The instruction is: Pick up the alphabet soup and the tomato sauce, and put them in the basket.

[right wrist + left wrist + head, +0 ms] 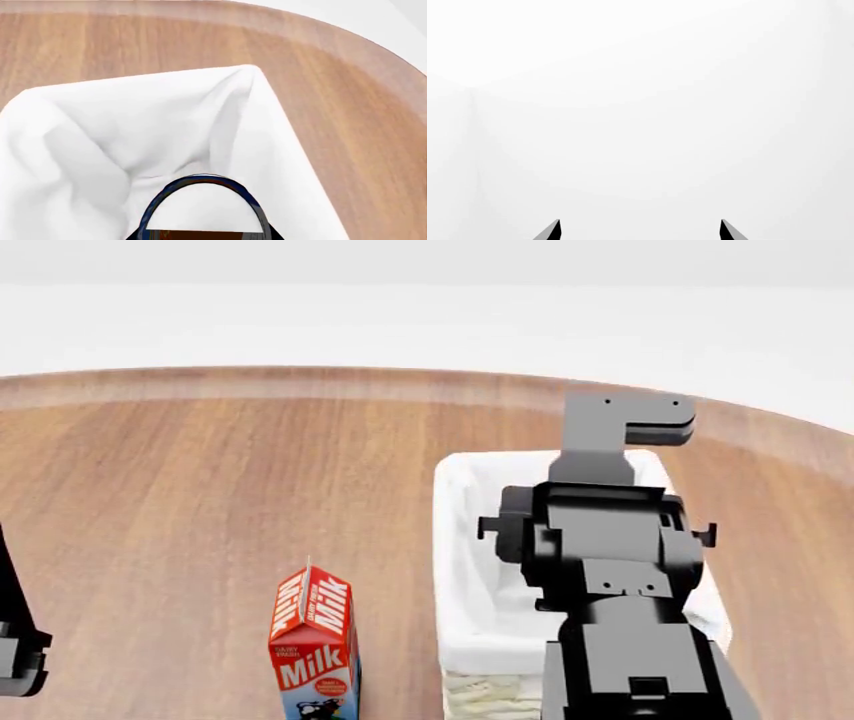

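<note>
Right arm stands over the rectangular cream wicker basket with white cloth lining (461, 540), which sits on the brown wooden worktop (200, 490). The right wrist view looks down into the lining and shows a small cylindrical can with blue label and pale metal top (203, 210) at the right hand; judged to be the alphabet soup, held or just being let go. Grip state there cannot be told. The left hand (640, 230) is spread and empty, facing blank white. A red-and-white milk carton (315, 645) stands beside the basket. Tomato sauce is not visible. Assessment: 1 can near delivery, 1 outstanding.
</note>
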Controlling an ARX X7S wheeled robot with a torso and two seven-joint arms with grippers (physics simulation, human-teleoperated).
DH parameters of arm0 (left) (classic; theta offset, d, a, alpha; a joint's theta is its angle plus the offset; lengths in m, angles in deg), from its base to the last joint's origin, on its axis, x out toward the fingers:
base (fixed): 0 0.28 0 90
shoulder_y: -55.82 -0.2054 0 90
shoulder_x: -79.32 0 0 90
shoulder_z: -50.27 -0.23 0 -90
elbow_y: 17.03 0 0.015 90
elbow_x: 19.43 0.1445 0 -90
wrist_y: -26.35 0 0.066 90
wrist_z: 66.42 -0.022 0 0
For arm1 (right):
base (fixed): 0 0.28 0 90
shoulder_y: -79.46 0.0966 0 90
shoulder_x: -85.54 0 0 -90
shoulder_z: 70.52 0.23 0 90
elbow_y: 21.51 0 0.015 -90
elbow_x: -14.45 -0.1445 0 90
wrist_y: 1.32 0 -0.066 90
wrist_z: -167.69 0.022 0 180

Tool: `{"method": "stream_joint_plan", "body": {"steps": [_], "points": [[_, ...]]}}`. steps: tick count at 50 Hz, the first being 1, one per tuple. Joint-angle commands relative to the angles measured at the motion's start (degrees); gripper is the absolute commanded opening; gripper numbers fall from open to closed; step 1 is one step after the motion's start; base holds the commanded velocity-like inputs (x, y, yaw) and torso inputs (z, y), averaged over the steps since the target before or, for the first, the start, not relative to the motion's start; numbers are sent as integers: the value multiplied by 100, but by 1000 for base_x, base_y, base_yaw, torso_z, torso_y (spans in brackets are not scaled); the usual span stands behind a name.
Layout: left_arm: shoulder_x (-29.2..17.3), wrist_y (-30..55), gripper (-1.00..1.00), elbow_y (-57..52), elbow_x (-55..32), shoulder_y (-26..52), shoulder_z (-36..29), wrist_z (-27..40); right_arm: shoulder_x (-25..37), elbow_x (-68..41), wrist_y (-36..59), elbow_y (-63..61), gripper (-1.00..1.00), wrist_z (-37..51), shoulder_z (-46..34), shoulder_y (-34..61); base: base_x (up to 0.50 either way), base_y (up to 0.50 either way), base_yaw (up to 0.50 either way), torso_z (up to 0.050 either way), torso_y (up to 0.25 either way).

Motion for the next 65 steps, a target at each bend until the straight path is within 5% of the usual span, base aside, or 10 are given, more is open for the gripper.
{"method": "stream_joint_plan", "body": {"steps": [1, 30, 31, 65], "points": [[0, 21, 100, 0, 19, 30, 3, -26, -1, 241, 70, -3, -100, -121, -64, -44, 0, 0, 0, 0, 0], [0, 12, 100, 0, 14, 11, -24, -13, 5, 292, 39, -2, -100, -66, -31, -80, 0, 0, 0, 0, 1], [0, 13, 100, 0, 9, 9, -20, -11, 3, 290, 40, -2, 100, -50, -15, -80, 0, 0, 0, 0, 0], [0, 35, 100, 0, 67, 43, -85, -25, 46, 168, 74, -4, 100, -715, -464, 1030, 0, 0, 0, 0, 0]]}}
